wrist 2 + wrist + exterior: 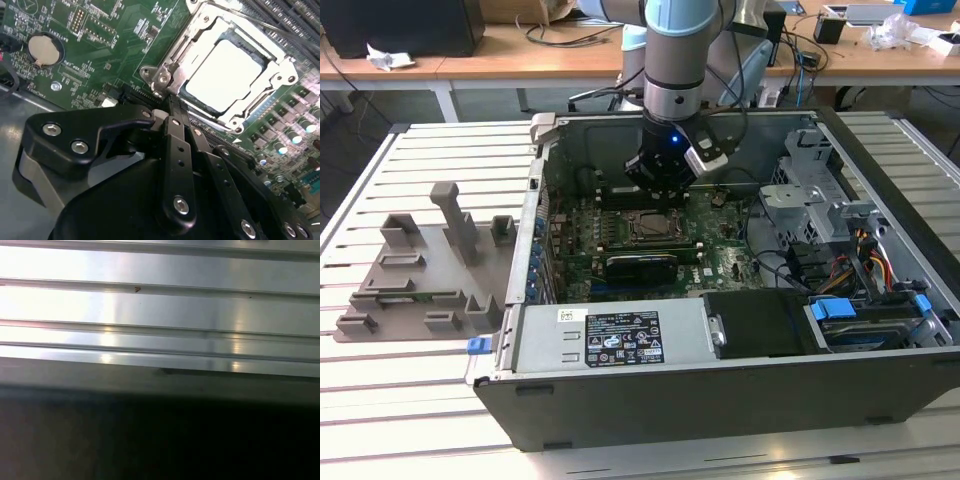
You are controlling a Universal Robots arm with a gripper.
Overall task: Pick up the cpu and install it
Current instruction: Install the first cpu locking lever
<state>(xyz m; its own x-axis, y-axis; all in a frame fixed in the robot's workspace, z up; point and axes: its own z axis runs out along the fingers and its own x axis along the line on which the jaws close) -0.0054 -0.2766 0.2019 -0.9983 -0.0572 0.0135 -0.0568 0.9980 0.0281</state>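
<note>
While the arm is lowered into the open computer case (720, 400) in the exterior view, the fingers (660, 200) are seen just above the motherboard (720, 245), on the far side of the socket frame (650, 228). The case walls stand well clear of the fingers on every side; a drive cage (810, 190) lies toward the exterior view's right and a black card (640, 267) just on the near side of the socket. The case rests on a slatted aluminium bench (430, 150), with a grey fixture tray (420, 270) on the bench to the exterior view's left of the case.

In the second wrist view the fingers (172, 115) are seen drawn together, their tips meeting at the corner of the socket frame (165, 75), with nothing clamped between them. The cpu (222, 72) lies flat inside the frame, just beyond the fingertips, its pale top bright under the light. A round coin cell (44, 49) sits on the board off to one side, well apart from the fingers.

In the first wrist view, aluminium slats (160, 305) and a dark edge (160, 440) below them are seen.
</note>
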